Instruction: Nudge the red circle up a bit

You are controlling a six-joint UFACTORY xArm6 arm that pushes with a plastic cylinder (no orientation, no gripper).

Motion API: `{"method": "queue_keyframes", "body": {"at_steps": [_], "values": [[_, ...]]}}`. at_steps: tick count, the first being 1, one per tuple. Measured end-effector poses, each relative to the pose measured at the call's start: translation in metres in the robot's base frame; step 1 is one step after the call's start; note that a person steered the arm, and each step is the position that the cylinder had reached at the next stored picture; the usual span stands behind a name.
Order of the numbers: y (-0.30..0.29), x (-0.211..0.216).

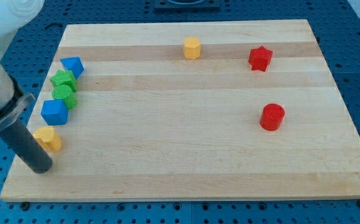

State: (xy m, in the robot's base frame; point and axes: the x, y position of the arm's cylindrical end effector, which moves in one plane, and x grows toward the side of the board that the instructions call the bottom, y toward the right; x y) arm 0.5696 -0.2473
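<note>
Red circle (271,117) sits on the view's right side of the board (186,174), a little below mid-height, standing alone with clear wood all round. Red star (260,58) is above it, well apart, slightly to the left; yellow hexagon (192,48) is further left along the top.

No claw on this rig, so no jaw state to give — just the rod. My tip (40,167) is at the far left, near the bottom corner, just below the yellow block (48,139) (shape unclear), close to touching it or touching, can't tell which. Above that block runs a column: blue cube-ish block (54,112), two green blocks (64,96) and (63,79), blue block (72,66) at the top.

Judgement: nudge not started; tip must cross the whole board and come in under the circle.

Risks:
- leaving the corner carelessly clips the yellow block and shunts it into the blue one
- off-centre contact under the circle — it's round, so it would slide sideways rather than up
- pushing too long carries it toward the red star; only a small shift is asked for
</note>
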Motion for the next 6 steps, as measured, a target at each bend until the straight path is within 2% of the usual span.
{"method": "queue_keyframes", "body": {"at_steps": [2, 3, 4, 5, 6], "values": [[0.000, -0.043], [0.004, -0.043], [0.051, -0.036], [0.116, -0.074], [0.187, -0.135]]}}
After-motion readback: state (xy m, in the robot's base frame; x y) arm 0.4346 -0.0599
